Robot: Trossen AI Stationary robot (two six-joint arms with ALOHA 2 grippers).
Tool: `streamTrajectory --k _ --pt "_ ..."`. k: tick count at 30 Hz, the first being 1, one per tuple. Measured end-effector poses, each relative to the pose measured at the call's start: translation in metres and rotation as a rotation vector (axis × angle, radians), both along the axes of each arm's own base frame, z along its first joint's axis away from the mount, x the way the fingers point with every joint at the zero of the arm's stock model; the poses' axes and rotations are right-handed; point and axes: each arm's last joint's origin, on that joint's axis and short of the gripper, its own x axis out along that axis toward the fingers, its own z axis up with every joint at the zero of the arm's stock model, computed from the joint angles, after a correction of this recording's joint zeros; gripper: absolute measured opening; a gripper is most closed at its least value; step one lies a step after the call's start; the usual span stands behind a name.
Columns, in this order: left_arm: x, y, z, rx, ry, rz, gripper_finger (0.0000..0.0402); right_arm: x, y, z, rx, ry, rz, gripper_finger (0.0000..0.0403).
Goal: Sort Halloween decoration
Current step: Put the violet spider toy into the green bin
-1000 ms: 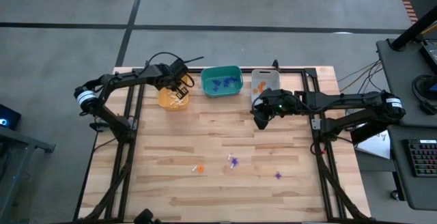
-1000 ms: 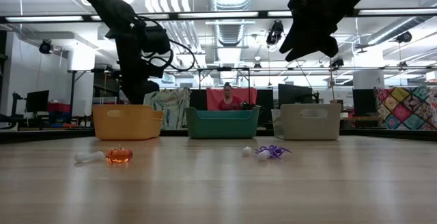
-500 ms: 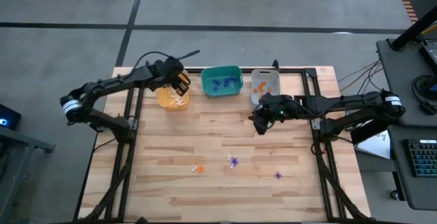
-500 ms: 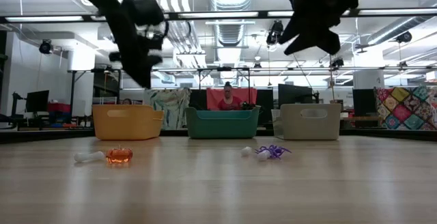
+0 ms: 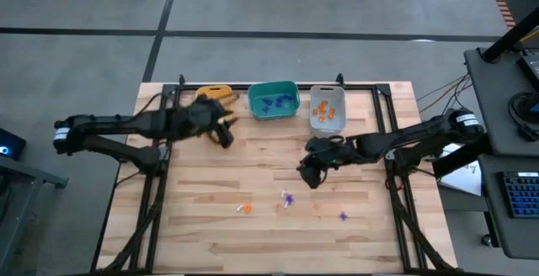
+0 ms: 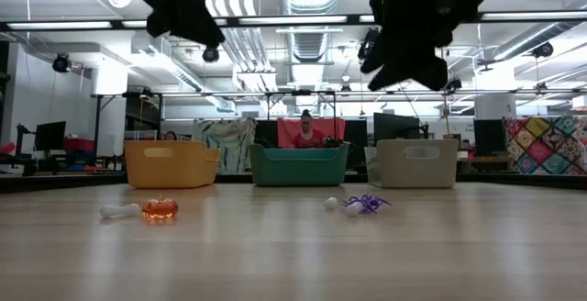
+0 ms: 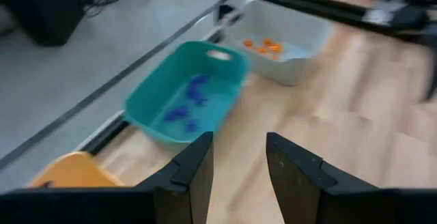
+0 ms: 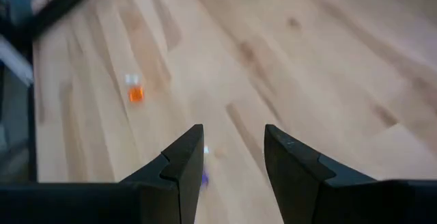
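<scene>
Both arms have swung away from the bins since a moment ago. The left end effector (image 5: 226, 133), which was over the yellow bin (image 5: 214, 96), now hangs above bare desk (image 5: 194, 217) just in front of that bin, fingers (image 7: 193, 173) spread with nothing between them. The right end effector (image 5: 308, 175) has come forward from beside the grey bin (image 5: 327, 108) toward the middle of the desk and hovers above the loose pieces, its fingers (image 8: 183, 169) likewise parted and empty.

The sorting looks well advanced to me. The teal bin (image 5: 273, 100) holds a cluster of purple-blue trinkets (image 5: 274, 103), and the grey bin holds several orange trinkets (image 5: 321, 109). What is in the yellow bin I cannot make out from here.

Only a handful of the Halloween decoration is left on the desk: an orange pumpkin-like piece (image 6: 160, 208) with a small white bone-shaped piece (image 6: 119, 211) beside it, a purple spidery piece (image 6: 366, 204) next to a white piece (image 6: 332, 204), and one more purple bit (image 5: 343, 216) apart, toward the right.

The pumpkin looks glossy and translucent, rounded; the spider is thin-legged and tangled. The bins are smooth plastic tubs with rounded corners and cut-out handles, and the desk is pale jointed wood planks.
</scene>
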Motion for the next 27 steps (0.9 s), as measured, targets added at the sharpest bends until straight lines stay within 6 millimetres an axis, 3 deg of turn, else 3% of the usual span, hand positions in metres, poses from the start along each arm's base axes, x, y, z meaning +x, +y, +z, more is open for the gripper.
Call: streamTrajectory --k 6,12,19,27 --pt "0.004 -0.051 -0.002 0.033 -0.043 -0.101 0.0118 0.007 0.026 -0.025 -0.151 0.089 0.289 0.0141" --pt "0.007 -0.090 -0.005 0.073 -0.082 -0.176 0.0118 0.017 0.046 -0.046 -0.230 0.089 0.411 0.0141" --pt "0.009 -0.108 -0.009 0.067 -0.087 -0.230 0.0118 0.031 0.061 -0.072 -0.254 0.065 0.429 0.0141" --pt "0.016 -0.113 -0.018 0.068 -0.058 -0.232 0.0118 0.039 0.064 -0.099 -0.239 0.111 0.383 0.0141"
